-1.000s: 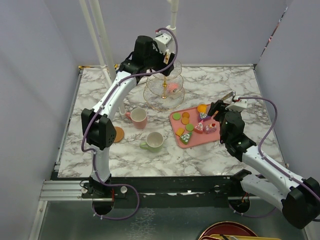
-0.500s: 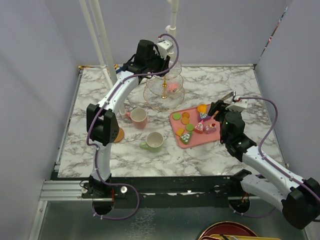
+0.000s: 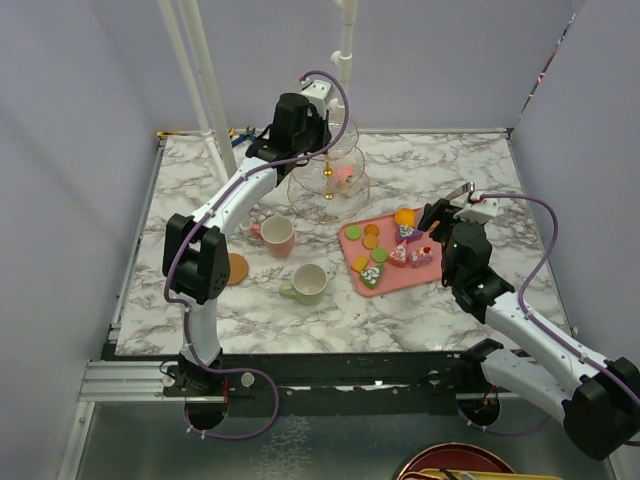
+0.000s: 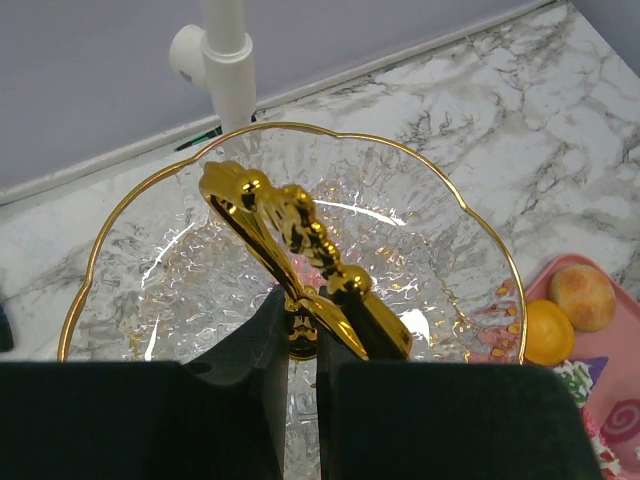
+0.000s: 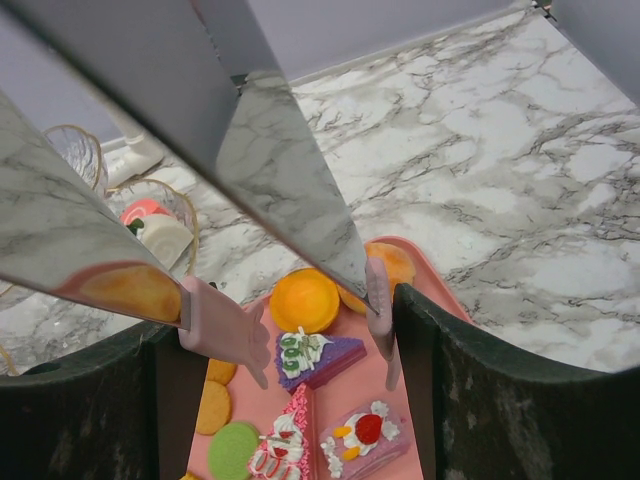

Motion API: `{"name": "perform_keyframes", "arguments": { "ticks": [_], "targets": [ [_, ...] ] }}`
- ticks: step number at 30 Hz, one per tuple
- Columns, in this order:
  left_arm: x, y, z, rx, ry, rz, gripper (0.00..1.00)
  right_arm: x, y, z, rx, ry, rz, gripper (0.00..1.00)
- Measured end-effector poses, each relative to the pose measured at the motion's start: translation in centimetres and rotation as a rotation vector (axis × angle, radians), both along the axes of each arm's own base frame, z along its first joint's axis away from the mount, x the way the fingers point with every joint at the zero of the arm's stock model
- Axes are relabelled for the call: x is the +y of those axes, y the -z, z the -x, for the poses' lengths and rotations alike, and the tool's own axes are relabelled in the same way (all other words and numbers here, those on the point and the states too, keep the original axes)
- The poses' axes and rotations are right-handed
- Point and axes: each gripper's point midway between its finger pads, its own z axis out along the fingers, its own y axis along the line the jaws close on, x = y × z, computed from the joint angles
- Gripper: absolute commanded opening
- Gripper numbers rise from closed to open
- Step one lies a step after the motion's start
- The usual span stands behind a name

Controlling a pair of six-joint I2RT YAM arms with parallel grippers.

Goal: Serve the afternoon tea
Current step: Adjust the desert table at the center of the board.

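The clear glass three-tier stand (image 3: 328, 185) is at the back of the table, and a pink cake (image 3: 345, 175) lies on its middle tier. My left gripper (image 3: 318, 122) sits over its top tier (image 4: 440, 200), jaws shut on the gold handle (image 4: 270, 205); in the left wrist view that gripper (image 4: 303, 320) pinches the handle. My right gripper (image 3: 440, 215) holds metal tongs with pink tips (image 5: 225, 330). The tips hang spread over a purple cake slice (image 5: 315, 357) on the pink tray (image 5: 390, 400). A pink mug (image 3: 276, 236), a green mug (image 3: 309, 284) and a brown coaster (image 3: 237, 268) are at the left.
The pink tray (image 3: 392, 278) also carries macarons, cookies and other cake slices. A white pole (image 3: 345, 40) rises just behind the stand and two more stand at the back left. Greyish purple walls close in the marble table on three sides.
My left gripper has closed from wide open onto the stand's gold handle, and its wrist shifted slightly over the stand. The right arm and tongs have not moved.
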Motion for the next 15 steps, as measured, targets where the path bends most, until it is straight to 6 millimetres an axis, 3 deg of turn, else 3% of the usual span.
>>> {"name": "perform_keyframes", "arguments": {
  "ticks": [8,12,15],
  "targets": [
    [-0.1,-0.1,0.0,0.015,-0.208,0.060,0.00,-0.2,-0.4,-0.1,-0.006,0.006,-0.003,0.71],
    [-1.6,-0.2,0.9,0.006,-0.240,0.051,0.01,-0.2,-0.2,0.0,0.002,0.008,-0.005,0.71],
    [-2.8,-0.6,1.5,-0.006,-0.248,0.050,0.23,-0.3,0.3,0.1,0.023,0.012,-0.003,0.70]
  ]
}}
